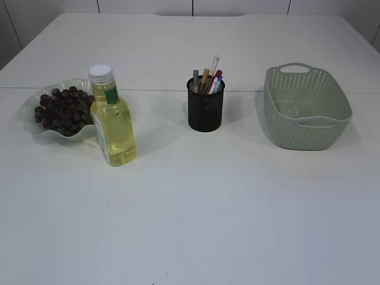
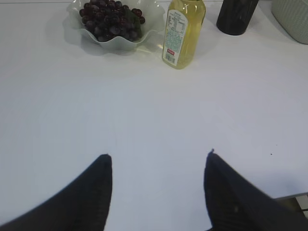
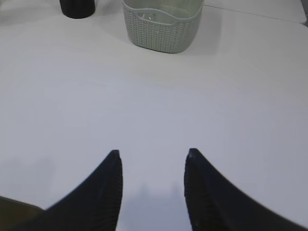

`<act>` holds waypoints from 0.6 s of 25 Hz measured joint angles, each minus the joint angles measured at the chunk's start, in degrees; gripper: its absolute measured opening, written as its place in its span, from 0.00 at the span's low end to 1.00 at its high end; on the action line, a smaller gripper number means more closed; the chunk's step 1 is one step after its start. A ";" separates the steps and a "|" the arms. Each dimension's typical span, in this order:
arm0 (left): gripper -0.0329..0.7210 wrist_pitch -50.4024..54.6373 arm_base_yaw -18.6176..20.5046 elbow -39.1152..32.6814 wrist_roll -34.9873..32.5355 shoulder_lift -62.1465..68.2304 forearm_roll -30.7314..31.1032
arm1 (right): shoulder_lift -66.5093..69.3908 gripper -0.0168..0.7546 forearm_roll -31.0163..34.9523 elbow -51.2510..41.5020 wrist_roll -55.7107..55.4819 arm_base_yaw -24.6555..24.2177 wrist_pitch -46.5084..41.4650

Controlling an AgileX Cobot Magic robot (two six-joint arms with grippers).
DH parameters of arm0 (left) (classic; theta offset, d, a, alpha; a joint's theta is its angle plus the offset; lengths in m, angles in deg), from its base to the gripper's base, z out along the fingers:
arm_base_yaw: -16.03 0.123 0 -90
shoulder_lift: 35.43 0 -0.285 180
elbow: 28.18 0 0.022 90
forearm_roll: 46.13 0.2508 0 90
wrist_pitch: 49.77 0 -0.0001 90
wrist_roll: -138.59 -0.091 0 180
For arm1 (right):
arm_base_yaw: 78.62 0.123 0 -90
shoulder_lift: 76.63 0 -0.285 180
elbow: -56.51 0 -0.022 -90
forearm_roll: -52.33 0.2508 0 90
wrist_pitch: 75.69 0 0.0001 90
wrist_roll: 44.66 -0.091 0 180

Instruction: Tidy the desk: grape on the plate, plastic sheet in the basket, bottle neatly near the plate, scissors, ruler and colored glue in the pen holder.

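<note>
White tabletop [image 1: 196, 214] lies bare across the whole near half, giving both arms room. At far left, dark grapes [image 1: 61, 110] heap in a wavy-rimmed translucent plate [image 1: 29, 122]; a yellow plastic bottle [image 1: 113, 122] with a white cap stands upright just beside its right rim. A black mesh pen holder [image 1: 205, 108] stands mid-table, pens and a clear ruler poking out. A woven-look green basket [image 1: 309, 127] sits well apart on the right. Left gripper [image 2: 159, 156] and right gripper [image 3: 153, 153] hover spread apart, holding nothing.
</note>
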 joint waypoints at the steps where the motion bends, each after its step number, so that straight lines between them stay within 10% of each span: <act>1: 0.63 0.00 0.00 0.00 0.00 0.00 0.00 | 0.00 0.47 -0.26 0.00 0.00 0.00 0.00; 15: 0.63 0.00 9.13 0.00 -0.03 0.00 -0.13 | 0.00 0.47 -0.47 0.00 0.00 -9.24 0.04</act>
